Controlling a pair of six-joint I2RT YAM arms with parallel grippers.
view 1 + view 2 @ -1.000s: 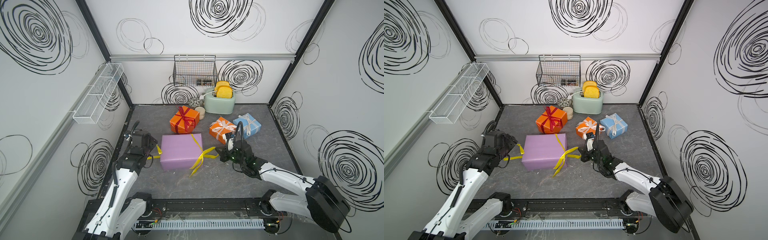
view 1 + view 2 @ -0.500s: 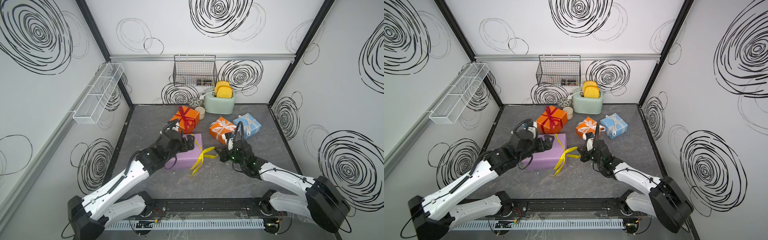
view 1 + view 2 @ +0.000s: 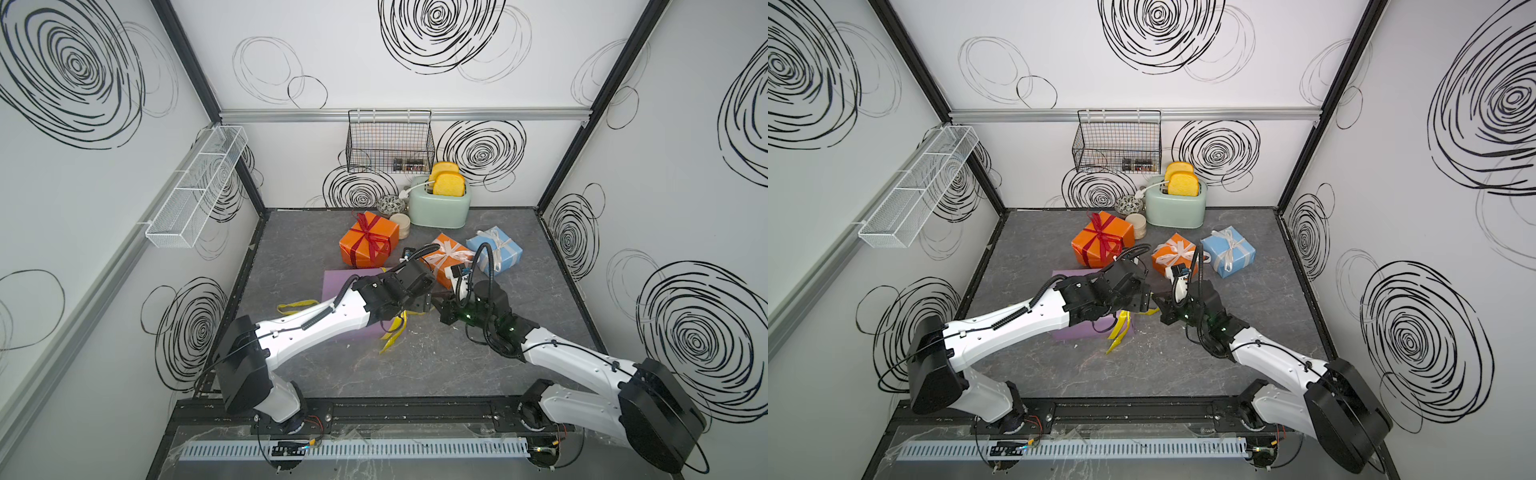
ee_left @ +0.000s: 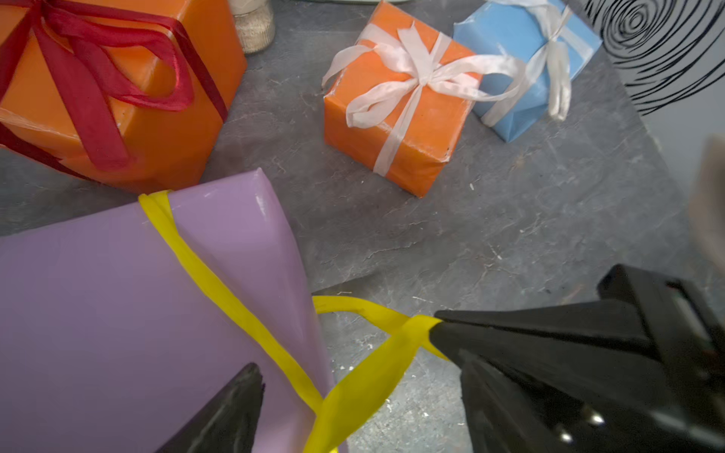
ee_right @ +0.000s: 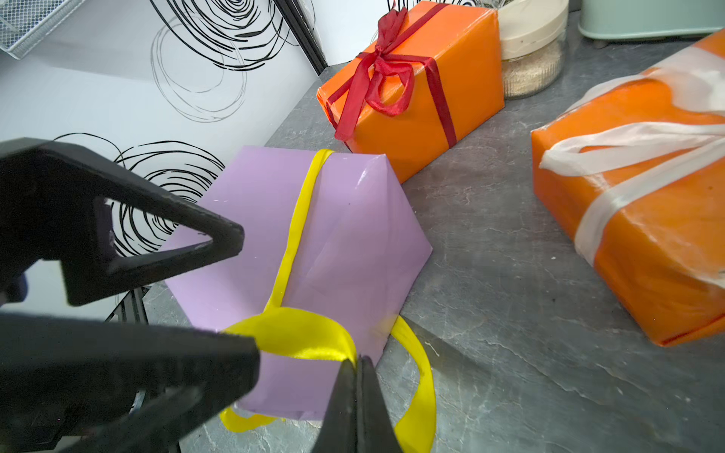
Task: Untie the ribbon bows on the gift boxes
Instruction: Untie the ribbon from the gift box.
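The large lilac gift box [image 3: 343, 282] lies mid-table, wrapped by a yellow ribbon [image 4: 235, 306] whose loose loops hang off its right end [image 3: 392, 332]. My right gripper [image 5: 357, 372] is shut on a loop of this yellow ribbon. My left gripper [image 4: 361, 400] reaches across the lilac box and stands open, its fingers [image 5: 196, 353] either side of the same ribbon, close to the right gripper [image 3: 435, 298]. Behind stand an orange box with a dark red bow [image 3: 368, 245], a smaller orange box with a white bow [image 3: 446, 255] and a light-blue box with a white bow [image 3: 494, 249], all tied.
A mint-green toaster [image 3: 438, 205], a lidded jar [image 3: 400, 224] and a patterned bowl [image 3: 390, 203] stand at the back wall. A wire basket [image 3: 388, 141] hangs above them, and a white mesh shelf [image 3: 195, 187] is on the left wall.
My left arm swung from the left wall across the lilac box to its right end, beside the right gripper. A yellow tail now lies loose left of the box. The right arm stayed.
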